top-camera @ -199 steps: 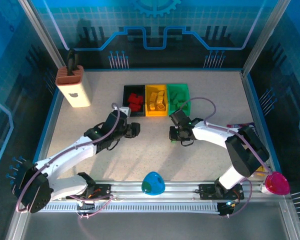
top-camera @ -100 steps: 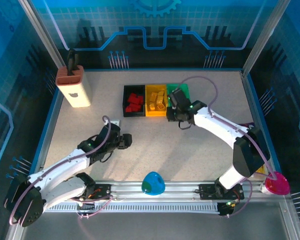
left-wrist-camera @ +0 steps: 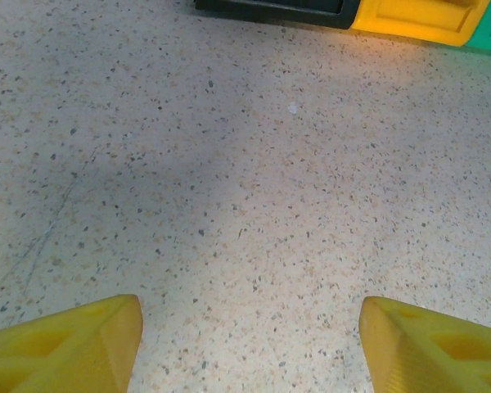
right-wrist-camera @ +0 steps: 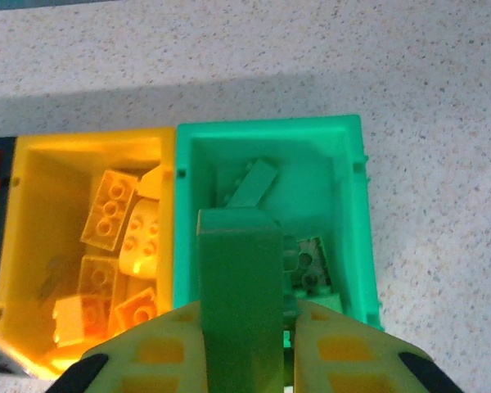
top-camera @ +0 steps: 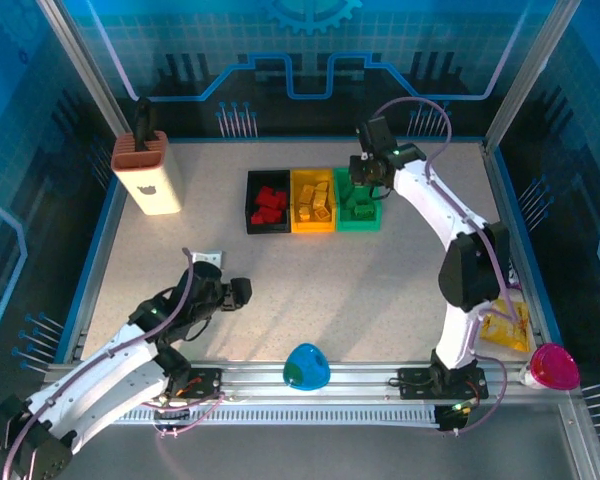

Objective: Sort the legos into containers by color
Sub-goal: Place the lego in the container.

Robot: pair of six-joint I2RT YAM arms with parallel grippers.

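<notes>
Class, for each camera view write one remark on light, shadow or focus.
Top external view: even light, faint soft shadows on the speckled table. Left wrist view: a broad dim band crosses the tabletop; the yellow fingertips look soft. Right wrist view: the long green plastic brick, held near the lens, is blurred; the green rectangular plastic bin is sharper.

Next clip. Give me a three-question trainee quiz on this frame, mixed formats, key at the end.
1. True or false: the right gripper holds a green lego above the green bin.
2. Which one holds the red legos? A: black bin. B: yellow. C: green.
3. Fill in: the left gripper is ___ over bare table.
Key: 1 true; 2 A; 3 open.
</notes>
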